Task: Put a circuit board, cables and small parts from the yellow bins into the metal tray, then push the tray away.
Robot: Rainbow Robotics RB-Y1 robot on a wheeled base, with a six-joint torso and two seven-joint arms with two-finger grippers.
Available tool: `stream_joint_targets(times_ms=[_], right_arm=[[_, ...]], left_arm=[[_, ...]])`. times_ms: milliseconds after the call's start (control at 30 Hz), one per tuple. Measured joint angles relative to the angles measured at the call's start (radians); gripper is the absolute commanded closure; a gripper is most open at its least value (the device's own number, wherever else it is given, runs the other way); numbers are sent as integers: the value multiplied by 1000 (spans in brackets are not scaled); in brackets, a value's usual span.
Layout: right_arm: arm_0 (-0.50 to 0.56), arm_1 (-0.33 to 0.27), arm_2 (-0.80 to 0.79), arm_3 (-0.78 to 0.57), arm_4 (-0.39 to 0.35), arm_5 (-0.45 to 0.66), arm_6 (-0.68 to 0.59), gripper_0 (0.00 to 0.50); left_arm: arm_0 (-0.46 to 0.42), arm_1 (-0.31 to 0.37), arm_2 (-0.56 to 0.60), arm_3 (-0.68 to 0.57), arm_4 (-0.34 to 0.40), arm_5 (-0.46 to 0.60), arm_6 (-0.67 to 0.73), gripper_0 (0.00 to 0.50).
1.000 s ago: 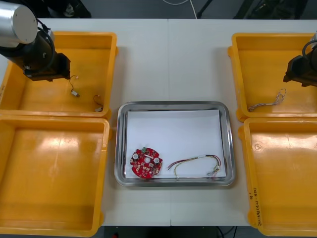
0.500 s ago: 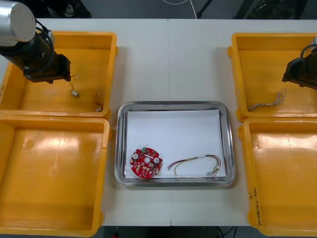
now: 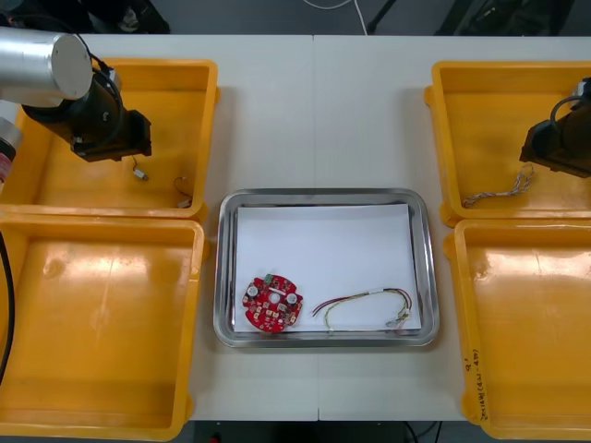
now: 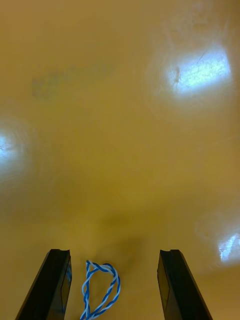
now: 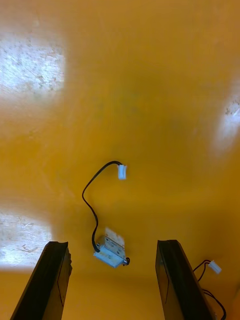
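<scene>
Part [image 5: 112, 248] lies between left hand's [image 5: 112, 244] fingers [image 5: 52, 280], cable [image 4: 100, 287] between right hand's [image 4: 114, 251].

Four yellow bins [image 3: 211, 138]. One metal tray [image 3: 222, 277]. One red circuit board [image 3: 272, 305]. Two cables: one red and yellow cable [image 3: 365, 299], one twisted blue and white cable [image 3: 499, 192]. Two small metal parts [image 3: 140, 173].

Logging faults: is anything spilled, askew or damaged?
Nothing stands out. Circuit board and red and yellow cable lie in the metal tray; left gripper hovers over a small metal part, right gripper over a twisted cable, jaws open.
</scene>
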Motion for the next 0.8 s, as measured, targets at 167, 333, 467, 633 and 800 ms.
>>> stream_joint_targets(times_ms=[167, 333, 467, 633, 800], right_arm=[[0, 7, 9, 22, 0, -4, 1, 0], [0, 21, 9, 29, 0, -17, 1, 0], [0, 29, 10, 32, -3, -46, 1, 0], [0, 29, 10, 33, -4, -49, 1, 44], [0, 29, 10, 33, -4, -49, 5, 416]], left_arm=[[0, -1, -23, 4, 6, -4, 0, 0], [2, -1, -28, 6, 16, -28, 0, 0], [8, -1, -28, 6, 22, -53, 0, 0], [20, -1, -28, 6, 26, -75, -1, 0], [36, -1, -28, 6, 31, -89, -22, 0]])
